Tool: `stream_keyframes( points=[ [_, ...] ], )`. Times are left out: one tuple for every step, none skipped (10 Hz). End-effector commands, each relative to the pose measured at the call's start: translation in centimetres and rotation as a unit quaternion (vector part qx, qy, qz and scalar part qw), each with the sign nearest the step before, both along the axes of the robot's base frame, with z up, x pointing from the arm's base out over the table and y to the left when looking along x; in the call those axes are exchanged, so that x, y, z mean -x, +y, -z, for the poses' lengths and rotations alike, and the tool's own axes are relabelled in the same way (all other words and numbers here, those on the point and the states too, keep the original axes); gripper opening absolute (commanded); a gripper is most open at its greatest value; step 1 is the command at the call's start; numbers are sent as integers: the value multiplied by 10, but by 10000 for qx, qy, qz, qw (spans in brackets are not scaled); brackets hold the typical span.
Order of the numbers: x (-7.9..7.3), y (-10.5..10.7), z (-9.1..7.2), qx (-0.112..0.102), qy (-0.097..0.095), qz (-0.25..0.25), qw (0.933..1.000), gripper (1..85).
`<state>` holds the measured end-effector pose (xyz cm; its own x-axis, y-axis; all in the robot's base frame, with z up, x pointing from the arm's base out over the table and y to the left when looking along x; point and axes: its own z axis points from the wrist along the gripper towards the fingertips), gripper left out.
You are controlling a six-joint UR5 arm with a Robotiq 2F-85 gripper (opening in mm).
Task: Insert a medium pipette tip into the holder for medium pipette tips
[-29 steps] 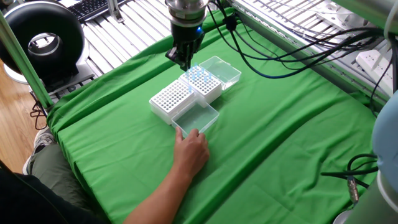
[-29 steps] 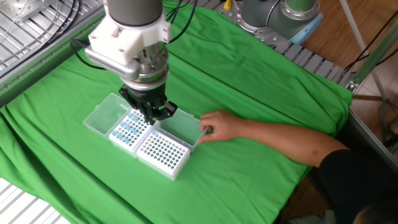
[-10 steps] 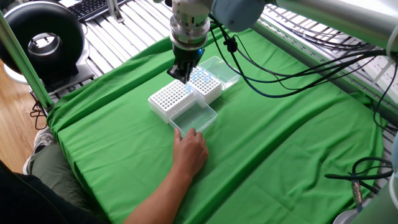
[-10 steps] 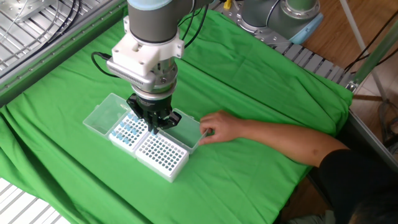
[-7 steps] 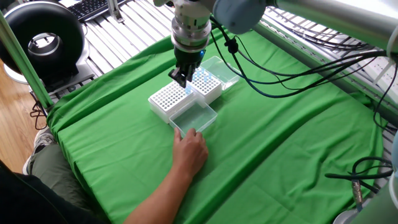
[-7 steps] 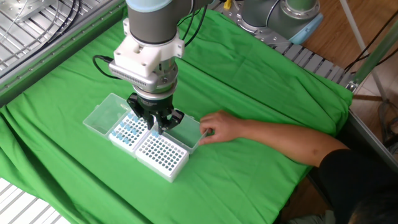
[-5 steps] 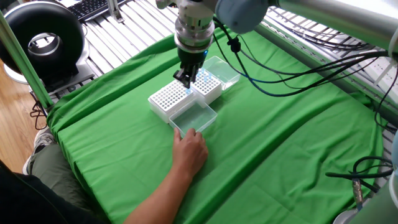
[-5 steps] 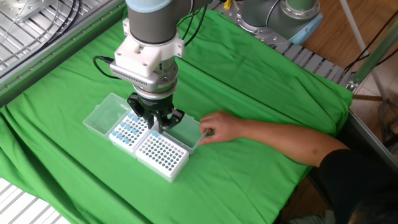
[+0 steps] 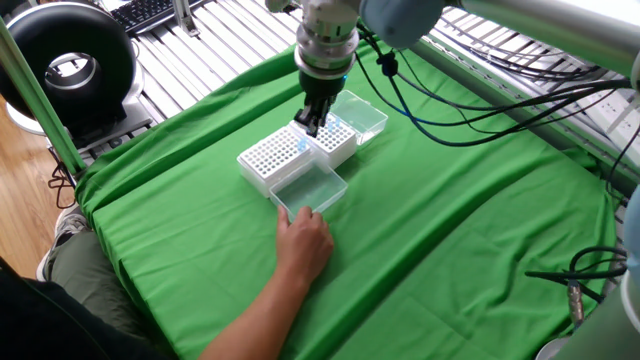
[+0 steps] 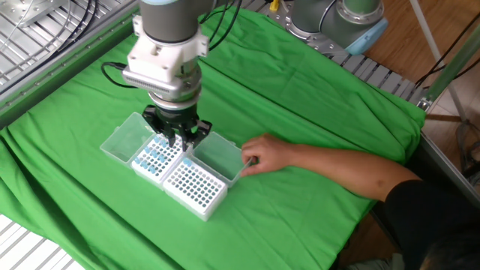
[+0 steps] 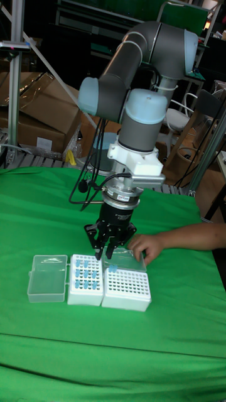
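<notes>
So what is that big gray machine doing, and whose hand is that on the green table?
That machine is a robot arm. At its end is a black gripper with two fingers, like a pincher. All three pictures show the same moment: two cameras look down from different sides, and the tall one looks from the front. On the green cloth sit two white racks full of little holes: the rack with blue tips and the nearly empty rack. The gripper hangs right above them. It holds no tip. The hand belongs to a person, touching a clear lid beside the racks.
</notes>
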<state>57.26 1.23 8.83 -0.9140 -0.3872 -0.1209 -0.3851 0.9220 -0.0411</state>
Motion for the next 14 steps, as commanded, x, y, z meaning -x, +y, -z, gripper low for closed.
stream_keyframes(
  points=[
    [1,-16,5,-123,0,-298,9995,323],
    [1,-18,6,-123,-1,-359,9993,327],
    [1,-19,7,-120,-17,-374,9992,327],
    [1,-21,8,-100,-32,-404,9991,327],
    [0,-22,8,-73,-47,-434,9990,327],
    [-2,-24,9,-28,-69,-472,9989,327],
    [-4,-26,10,18,-90,-517,9986,327],
    [-5,-28,9,47,-89,-563,9984,327],
    [-6,-30,8,77,-88,-609,9981,327],
    [-8,-30,9,66,-112,-631,9979,327],
    [-9,-29,11,37,-137,-630,9979,327],
    [-10,-27,13,-8,-155,-629,9979,317],
    [-10,-26,15,-25,-171,-614,9980,307],
    [-11,-26,16,-24,-179,-613,9980,297]
  ],
)
